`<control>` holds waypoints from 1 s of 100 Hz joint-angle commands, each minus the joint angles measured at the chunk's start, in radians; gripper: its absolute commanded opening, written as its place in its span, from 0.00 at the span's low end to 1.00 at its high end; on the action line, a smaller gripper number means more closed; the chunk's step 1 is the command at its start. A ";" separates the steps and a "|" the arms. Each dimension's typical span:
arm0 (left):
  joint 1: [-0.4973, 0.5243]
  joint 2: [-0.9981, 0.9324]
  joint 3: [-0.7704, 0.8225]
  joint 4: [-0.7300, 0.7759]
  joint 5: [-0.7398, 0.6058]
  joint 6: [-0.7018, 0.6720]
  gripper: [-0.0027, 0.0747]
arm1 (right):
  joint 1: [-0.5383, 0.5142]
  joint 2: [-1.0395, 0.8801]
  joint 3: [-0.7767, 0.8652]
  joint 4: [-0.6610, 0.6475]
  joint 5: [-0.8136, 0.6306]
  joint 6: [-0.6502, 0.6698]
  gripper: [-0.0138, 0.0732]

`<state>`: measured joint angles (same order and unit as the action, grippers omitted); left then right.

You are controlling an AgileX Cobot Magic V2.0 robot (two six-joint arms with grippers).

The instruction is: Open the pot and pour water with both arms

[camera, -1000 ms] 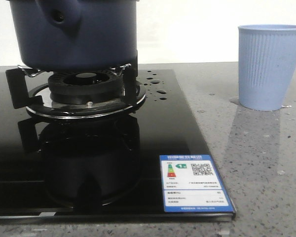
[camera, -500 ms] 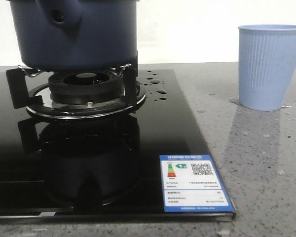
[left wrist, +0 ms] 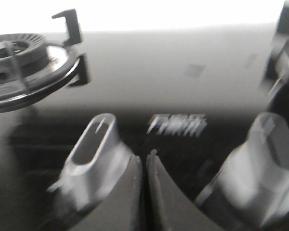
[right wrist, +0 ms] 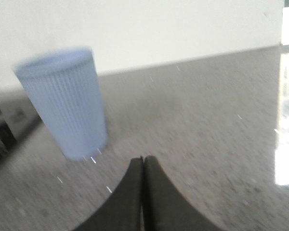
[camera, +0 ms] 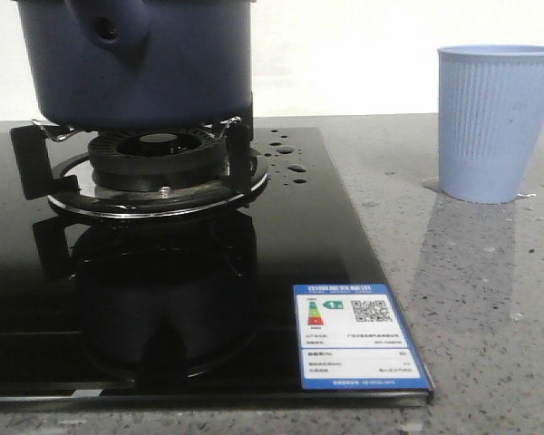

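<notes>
I see a grey speckled counter carrying a black glass hob and, well apart, a pale blue cup. Small shiny specks beside the cup may be water.

Pale blue ribbed cup upright on grey counter (beside black cooktop).

The front view is sharp and evenly lit; the glossy black glass hob mirrors the burner, and the pale blue ribbed cup throws a soft reflection toward the camera on the speckled grey bench. Both wrist views are motion-blurred, with blown-out white backgrounds.
</notes>
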<state>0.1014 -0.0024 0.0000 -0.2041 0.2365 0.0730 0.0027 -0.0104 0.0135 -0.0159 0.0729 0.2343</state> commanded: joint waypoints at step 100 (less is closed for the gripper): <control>-0.039 0.491 -0.548 -1.128 0.651 0.745 0.01 | 0.028 0.523 -0.753 0.526 0.832 -0.303 0.07</control>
<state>0.0889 0.4235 -0.4738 -1.0668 0.8205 0.6141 0.0132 0.4905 -0.6776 0.2657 0.9163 0.0981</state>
